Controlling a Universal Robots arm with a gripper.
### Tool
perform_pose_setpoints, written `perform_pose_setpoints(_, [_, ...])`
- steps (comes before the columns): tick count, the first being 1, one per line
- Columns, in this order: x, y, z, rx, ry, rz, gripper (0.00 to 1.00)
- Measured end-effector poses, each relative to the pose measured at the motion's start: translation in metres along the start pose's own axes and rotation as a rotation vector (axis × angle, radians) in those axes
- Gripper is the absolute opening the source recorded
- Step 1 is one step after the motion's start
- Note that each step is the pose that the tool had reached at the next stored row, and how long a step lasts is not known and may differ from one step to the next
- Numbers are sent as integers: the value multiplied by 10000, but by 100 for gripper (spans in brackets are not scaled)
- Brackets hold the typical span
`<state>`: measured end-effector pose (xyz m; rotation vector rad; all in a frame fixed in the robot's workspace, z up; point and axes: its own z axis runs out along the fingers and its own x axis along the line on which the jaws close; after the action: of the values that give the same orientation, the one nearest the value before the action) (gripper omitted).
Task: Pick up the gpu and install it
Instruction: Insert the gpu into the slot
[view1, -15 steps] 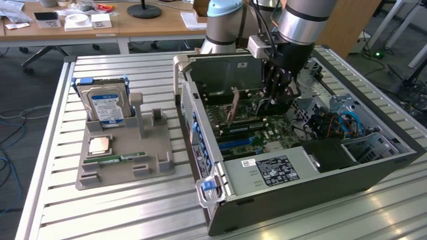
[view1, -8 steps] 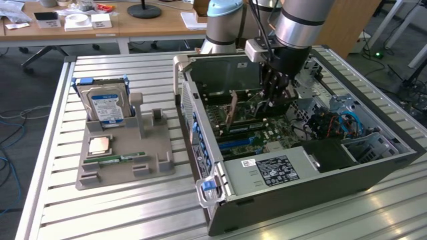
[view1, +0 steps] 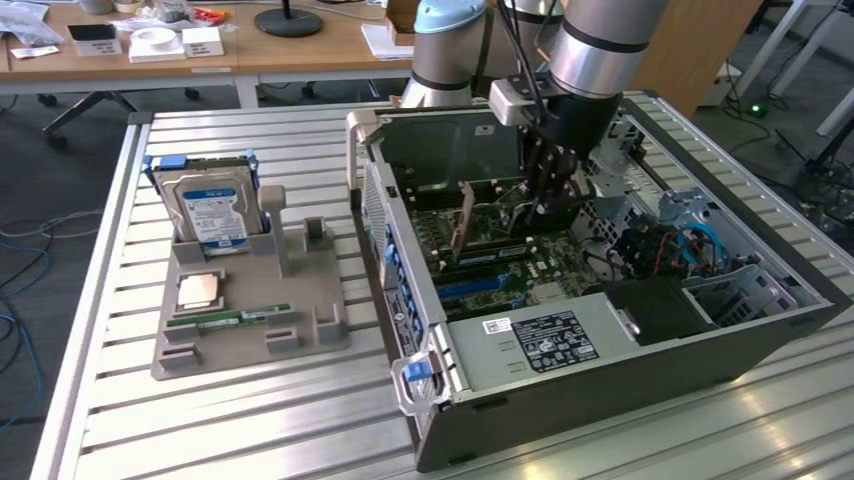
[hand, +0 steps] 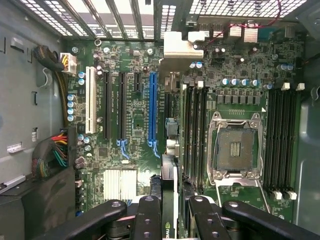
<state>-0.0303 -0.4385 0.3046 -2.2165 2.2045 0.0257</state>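
We see gripper (view1: 545, 208) pinching gpu (view1: 463, 222) by its top edge, card upright over motherboard (hand: 132, 125) inside PC case (view1: 400, 270). Fingertips hidden; wrist view's gpu edge-on, cut off. Hard drive (view1: 214, 215) label & PSU sticker (view1: 547, 340) txt unreadable.

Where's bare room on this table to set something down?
Bare slats of the table in front of the grey parts holder, and behind the hard drive. Crowded: inside the computer case, where the gripper grips the gpu.

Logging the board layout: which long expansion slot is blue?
The expansion slot second-nearest the CPU socket; the other long ones are black or white.
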Motion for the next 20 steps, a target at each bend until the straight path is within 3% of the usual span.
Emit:
perform_pose_setpoints(11, [31,0,-2,-1,3,-5,26])
perform_pose_setpoints(20, [67,53,-2,27,3,-5,26])
